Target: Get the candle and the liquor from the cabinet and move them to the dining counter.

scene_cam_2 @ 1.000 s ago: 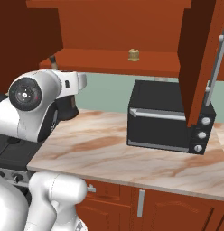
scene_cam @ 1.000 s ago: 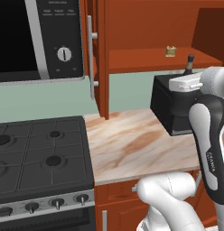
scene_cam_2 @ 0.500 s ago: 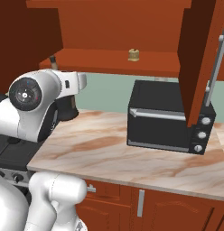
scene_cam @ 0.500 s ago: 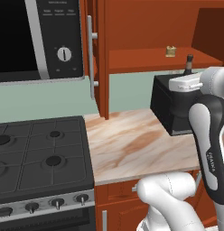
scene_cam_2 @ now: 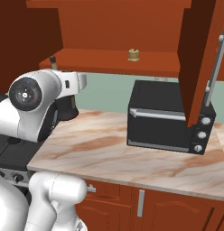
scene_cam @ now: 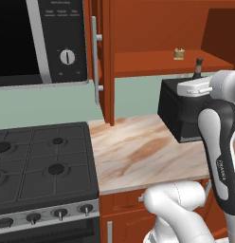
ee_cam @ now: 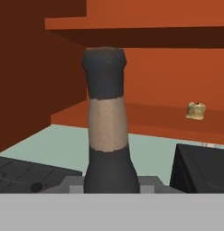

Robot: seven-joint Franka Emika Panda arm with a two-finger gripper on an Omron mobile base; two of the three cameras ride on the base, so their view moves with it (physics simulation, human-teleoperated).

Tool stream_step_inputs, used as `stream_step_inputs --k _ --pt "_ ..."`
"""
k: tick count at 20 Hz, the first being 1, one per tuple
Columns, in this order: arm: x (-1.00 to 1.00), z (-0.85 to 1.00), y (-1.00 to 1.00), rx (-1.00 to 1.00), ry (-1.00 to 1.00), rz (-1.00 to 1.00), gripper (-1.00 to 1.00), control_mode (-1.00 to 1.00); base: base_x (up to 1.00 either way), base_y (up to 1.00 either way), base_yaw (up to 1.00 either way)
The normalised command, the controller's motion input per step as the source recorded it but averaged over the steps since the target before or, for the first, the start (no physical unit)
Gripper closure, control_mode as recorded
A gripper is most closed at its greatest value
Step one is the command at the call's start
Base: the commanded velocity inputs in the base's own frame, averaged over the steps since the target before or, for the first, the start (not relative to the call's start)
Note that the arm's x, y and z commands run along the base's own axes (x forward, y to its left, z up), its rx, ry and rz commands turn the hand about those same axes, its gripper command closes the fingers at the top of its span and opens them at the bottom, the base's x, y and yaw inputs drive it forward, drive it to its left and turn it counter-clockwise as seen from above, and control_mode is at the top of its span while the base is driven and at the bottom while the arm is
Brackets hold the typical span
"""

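Gripper [ee_cam: 111,189] pinching the liquor [ee_cam: 107,131] out past the cabinet [scene_cam_2: 109,27] shelf edge, candle [scene_cam_2: 133,54] upright inside.

White arm raised, forearm upright, fingers [ee_cam: 111,182] clamped on liquor [ee_cam: 107,131]

Liquor [scene_cam_2: 67,107] body mostly hidden behind arm; candle [scene_cam: 179,53] detail unreadable.
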Motion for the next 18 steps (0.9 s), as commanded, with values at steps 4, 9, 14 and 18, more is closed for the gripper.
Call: stream_step_inputs --k 4,9,14,18 --pt "0.00 0.00 0.00 0.00 0.00 0.00 1.00 -1.00 0.00 0.00 0.00" --pt "0.00 0.00 0.00 0.00 0.00 0.00 1.00 1.00 0.00 0.00 0.00" --pt "0.00 0.00 0.00 0.00 0.00 0.00 1.00 1.00 0.00 0.00 0.00" --pt "0.00 0.00 0.00 0.00 0.00 0.00 1.00 1.00 0.00 0.00 0.00"
